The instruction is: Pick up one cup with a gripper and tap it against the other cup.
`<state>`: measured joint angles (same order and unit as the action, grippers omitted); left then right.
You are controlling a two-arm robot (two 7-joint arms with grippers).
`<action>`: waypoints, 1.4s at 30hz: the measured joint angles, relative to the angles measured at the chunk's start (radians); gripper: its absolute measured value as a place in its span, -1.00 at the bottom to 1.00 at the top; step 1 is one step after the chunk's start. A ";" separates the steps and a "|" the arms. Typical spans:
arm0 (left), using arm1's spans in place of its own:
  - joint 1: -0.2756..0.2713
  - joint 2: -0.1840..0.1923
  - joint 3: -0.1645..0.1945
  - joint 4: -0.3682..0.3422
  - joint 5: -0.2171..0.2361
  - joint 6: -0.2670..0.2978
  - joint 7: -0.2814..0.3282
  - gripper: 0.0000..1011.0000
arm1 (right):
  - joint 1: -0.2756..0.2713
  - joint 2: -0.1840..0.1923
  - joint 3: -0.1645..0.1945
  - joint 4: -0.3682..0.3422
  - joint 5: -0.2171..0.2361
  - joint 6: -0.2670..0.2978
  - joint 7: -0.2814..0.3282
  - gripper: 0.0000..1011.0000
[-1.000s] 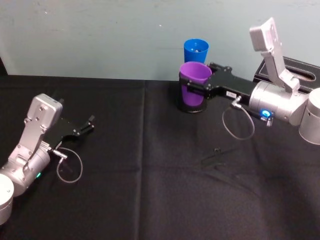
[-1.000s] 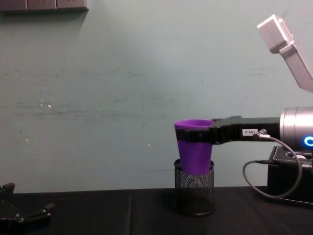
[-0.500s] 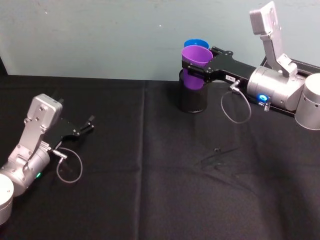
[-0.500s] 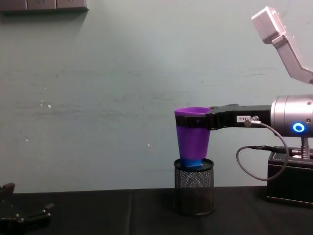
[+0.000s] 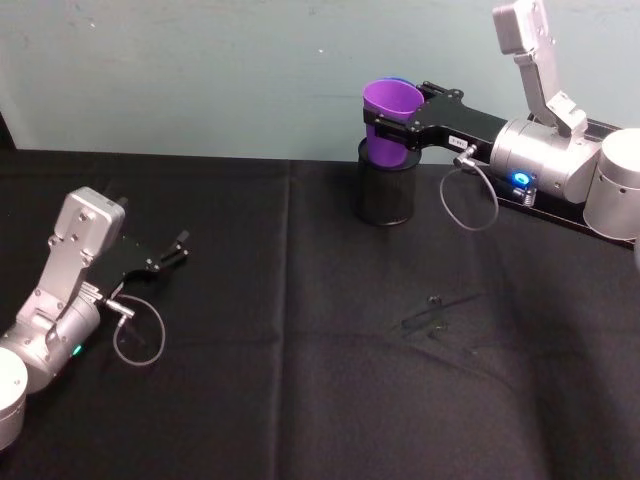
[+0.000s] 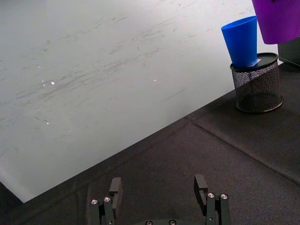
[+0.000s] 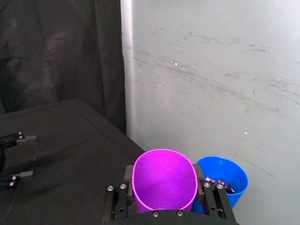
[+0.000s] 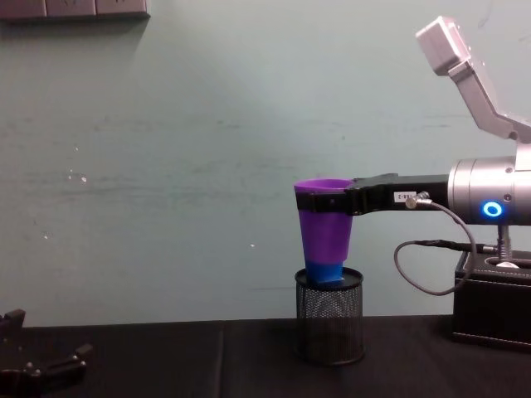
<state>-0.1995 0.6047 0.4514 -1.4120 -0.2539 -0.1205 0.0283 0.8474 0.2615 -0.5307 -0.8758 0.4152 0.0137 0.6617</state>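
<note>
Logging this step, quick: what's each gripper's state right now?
Left gripper: open, empty, low by the table.
Right gripper: shut on the purple cup, beside the blue cup.

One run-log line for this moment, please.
right gripper: shut on purple cup, held beside blue cup | blue cup: on upturned mesh holder | left gripper: open, idle
</note>
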 joint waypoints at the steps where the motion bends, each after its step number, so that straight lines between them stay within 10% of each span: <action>1: 0.000 0.000 0.000 0.000 0.000 0.000 0.000 0.99 | 0.005 -0.005 0.000 0.013 -0.003 -0.003 0.003 0.43; 42: 0.000 0.000 0.000 0.000 0.000 0.000 0.000 0.99 | 0.091 -0.082 0.048 0.189 -0.073 -0.056 0.012 0.43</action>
<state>-0.1996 0.6047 0.4514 -1.4119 -0.2539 -0.1205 0.0283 0.9389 0.1799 -0.4826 -0.6866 0.3423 -0.0426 0.6737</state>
